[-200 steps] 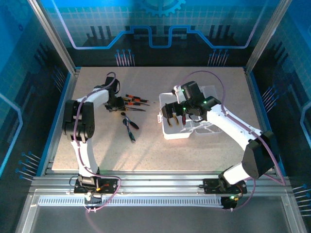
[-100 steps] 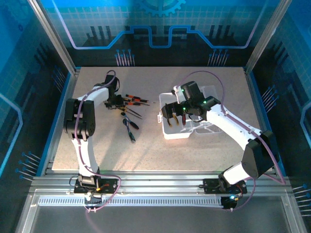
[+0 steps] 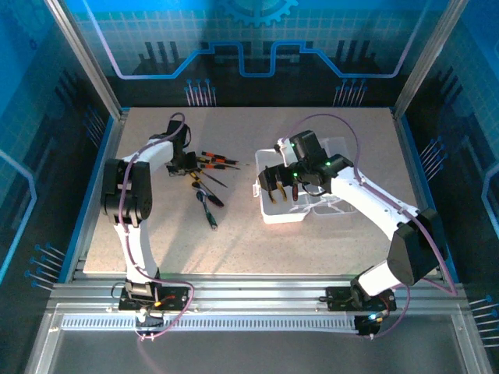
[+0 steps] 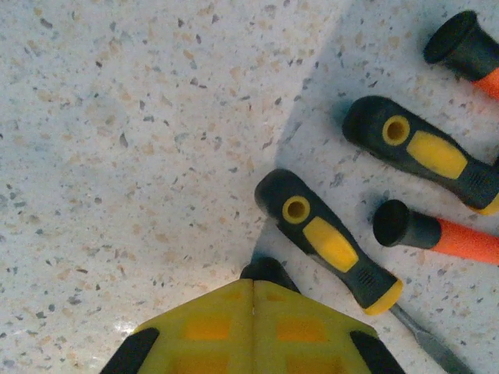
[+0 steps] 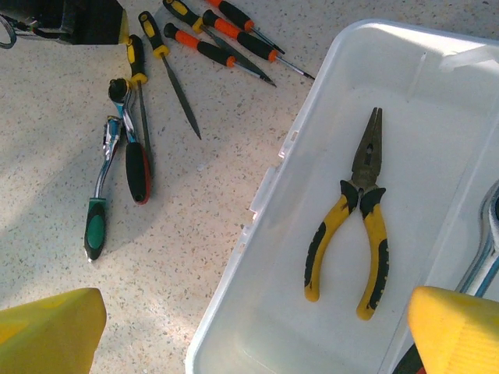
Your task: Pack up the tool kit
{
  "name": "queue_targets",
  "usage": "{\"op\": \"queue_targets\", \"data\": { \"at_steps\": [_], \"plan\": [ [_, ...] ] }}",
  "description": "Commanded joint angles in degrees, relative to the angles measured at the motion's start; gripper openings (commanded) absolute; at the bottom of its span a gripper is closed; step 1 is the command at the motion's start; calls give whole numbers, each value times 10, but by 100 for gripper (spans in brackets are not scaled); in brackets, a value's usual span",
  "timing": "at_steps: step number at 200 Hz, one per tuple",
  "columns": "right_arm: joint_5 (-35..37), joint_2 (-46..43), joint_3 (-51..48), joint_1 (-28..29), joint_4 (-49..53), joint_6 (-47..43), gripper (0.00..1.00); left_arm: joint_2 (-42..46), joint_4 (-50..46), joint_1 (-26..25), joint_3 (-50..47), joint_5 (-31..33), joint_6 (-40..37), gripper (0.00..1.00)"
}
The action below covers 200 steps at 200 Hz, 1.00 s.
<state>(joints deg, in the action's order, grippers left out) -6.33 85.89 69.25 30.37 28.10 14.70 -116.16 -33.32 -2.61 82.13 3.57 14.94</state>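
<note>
**Pliers packed, screwdrivers next**

Nearest the arm bases, a ratchet (image 3: 209, 204) with a green grip lies loose on the bench (image 3: 156, 241), beside a red-and-black handled tool. Both are out in the open, probably waiting their turn.

To the right sits the clear case (image 3: 273, 217), its tray open so tools can go straight down. The pliers (image 5: 355, 210) already lie flat on its floor, jaws pointing away. A metal tool shows at the tray's right edge, too cropped to name.

The right end effector (image 3: 279, 187) hangs over the tray's left part with its fingers wide apart and nothing between them. That looks like a wait above the drop spot.

Farther back on the left, the screwdrivers (image 3: 214, 162) lie in a loose fan, handles toward the left arm, an easy side to grab from. The left end effector (image 4: 253, 284) is down among those handles with its pads pressed together. A black handle (image 4: 265, 271) pokes out just past the tips. Whether it is actually pinched cannot be told. Two yellow-and-black screwdrivers and two orange ones lie just beside it, untouched.

Most of the kit is unpacked; I judge a screwdriver pick is under way.
</note>
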Motion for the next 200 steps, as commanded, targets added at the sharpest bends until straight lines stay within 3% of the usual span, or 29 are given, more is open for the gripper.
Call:
{"op": "queue_targets", "data": {
  "at_steps": [1,135,167,200],
  "plan": [
    [-12,6,14,4,7,-9,100,16,-35,2,-24,-20,-11,2],
    [-37,39,24,13,-18,-14,100,51,-28,1,-38,-52,-12,0],
    [-38,40,23,13,-17,-16,100,42,-22,1,-30,-60,-8,30],
    [-38,40,21,13,-17,-18,100,35,-14,0,-22,-75,1,39]
  ]
}}
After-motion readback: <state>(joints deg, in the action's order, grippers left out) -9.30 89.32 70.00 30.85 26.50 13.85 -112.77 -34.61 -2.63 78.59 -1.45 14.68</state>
